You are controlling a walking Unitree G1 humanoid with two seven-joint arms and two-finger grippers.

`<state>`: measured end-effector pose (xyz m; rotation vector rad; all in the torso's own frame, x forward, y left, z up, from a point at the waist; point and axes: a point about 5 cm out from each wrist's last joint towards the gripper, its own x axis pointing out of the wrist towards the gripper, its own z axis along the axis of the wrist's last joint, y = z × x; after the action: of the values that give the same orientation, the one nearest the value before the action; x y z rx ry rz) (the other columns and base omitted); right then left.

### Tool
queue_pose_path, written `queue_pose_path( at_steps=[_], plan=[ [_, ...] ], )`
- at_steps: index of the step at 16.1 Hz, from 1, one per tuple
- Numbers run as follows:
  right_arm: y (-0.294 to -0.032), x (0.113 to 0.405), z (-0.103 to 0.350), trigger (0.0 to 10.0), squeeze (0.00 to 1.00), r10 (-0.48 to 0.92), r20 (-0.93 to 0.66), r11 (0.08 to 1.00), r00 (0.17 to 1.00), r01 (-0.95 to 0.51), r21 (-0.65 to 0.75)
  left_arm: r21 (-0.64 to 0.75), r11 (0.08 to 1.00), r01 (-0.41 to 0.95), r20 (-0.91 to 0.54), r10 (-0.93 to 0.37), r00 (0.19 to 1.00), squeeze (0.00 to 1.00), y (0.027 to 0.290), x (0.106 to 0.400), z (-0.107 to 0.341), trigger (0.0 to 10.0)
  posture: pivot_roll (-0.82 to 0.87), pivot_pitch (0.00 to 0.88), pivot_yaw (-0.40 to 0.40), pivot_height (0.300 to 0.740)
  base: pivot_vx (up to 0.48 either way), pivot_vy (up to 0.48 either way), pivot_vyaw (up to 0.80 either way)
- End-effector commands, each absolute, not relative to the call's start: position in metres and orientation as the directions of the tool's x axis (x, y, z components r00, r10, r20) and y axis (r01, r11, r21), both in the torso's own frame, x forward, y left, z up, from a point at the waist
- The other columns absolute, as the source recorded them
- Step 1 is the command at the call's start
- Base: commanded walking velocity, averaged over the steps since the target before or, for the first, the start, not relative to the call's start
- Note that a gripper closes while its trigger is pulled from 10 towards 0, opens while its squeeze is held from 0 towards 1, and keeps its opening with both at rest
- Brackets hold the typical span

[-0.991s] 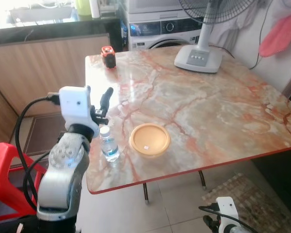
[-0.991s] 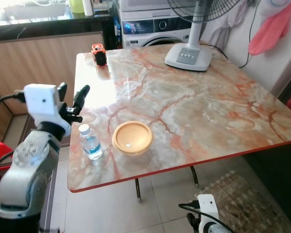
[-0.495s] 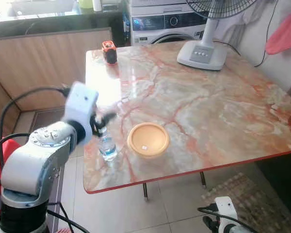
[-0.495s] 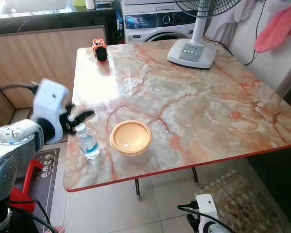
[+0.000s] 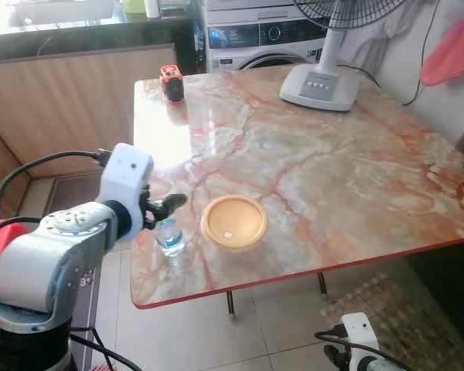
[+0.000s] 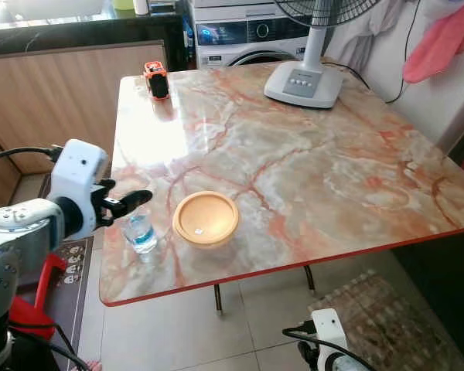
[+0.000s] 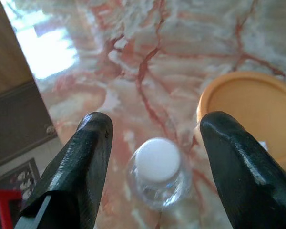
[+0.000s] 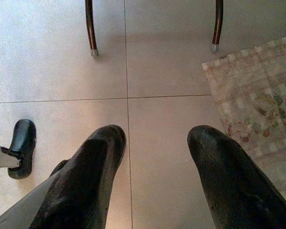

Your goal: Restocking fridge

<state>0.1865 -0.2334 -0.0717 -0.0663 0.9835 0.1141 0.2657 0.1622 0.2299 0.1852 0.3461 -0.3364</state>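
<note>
- Water bottle (image 7: 158, 174): small, clear, white cap; stands upright near the marble surface's (image 5: 332, 170) left front edge; its top is partly hidden behind the left gripper (image 5: 168, 205) in the head views.
- Left gripper: jaws spread wide, hovering above the cap, one finger to each side, not touching.
- Orange bowl (image 5: 233, 222): just beside the bottle.
- Fan base (image 5: 319, 86) and small red-black object (image 5: 171, 82): far end.
- Right gripper (image 8: 155, 138): hangs low, jaws apart, over floor tiles.

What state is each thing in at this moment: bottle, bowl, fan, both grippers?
water bottle: upright on the table, white cap on, ungrasped.
orange bowl: upright, beside the bottle; a small white bit inside.
fan: standing at the table's far side.
left gripper: open, fingers either side above the bottle.
right gripper: open, hanging over the floor.
</note>
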Motion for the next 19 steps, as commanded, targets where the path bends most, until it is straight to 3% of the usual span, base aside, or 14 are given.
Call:
queue_pose_path(
  at_steps=[1,16,17,18,19],
  plan=[
    [-0.235,0.187,-0.071,10.0,0.00,0.062,-0.834,0.992,0.548,-0.128,-0.010,0.126,0.932,0.340,-0.359,-0.276,0.891,0.00,0.166,0.264,0.235,10.0,0.11,0.050,-0.016,0.740,0.000,0.000,0.00],
    [-0.239,0.186,-0.070,10.0,0.00,0.063,-0.835,0.990,0.546,-0.142,-0.018,0.075,0.941,0.330,-0.423,-0.269,0.865,0.00,0.168,0.263,0.214,10.0,0.09,0.052,-0.028,0.740,0.000,0.000,0.00],
    [-0.240,0.186,-0.070,10.0,0.00,0.064,-0.836,0.989,0.546,-0.145,-0.018,0.069,0.941,0.333,-0.422,-0.274,0.864,0.00,0.166,0.263,0.214,9.1,0.09,0.053,-0.030,0.740,0.000,0.000,0.00],
    [-0.240,0.186,-0.070,10.0,0.00,0.067,-0.836,0.988,0.545,-0.150,-0.019,0.069,0.941,0.330,-0.420,-0.272,0.866,0.00,0.167,0.263,0.213,6.5,0.09,0.054,-0.031,0.740,0.000,0.000,0.00],
    [-0.240,0.185,-0.070,10.0,0.00,0.067,-0.836,0.988,0.545,-0.151,-0.019,0.069,0.942,0.329,-0.420,-0.271,0.866,0.00,0.167,0.263,0.213,6.5,0.09,0.054,-0.031,0.740,0.000,0.000,0.00]
  ],
)
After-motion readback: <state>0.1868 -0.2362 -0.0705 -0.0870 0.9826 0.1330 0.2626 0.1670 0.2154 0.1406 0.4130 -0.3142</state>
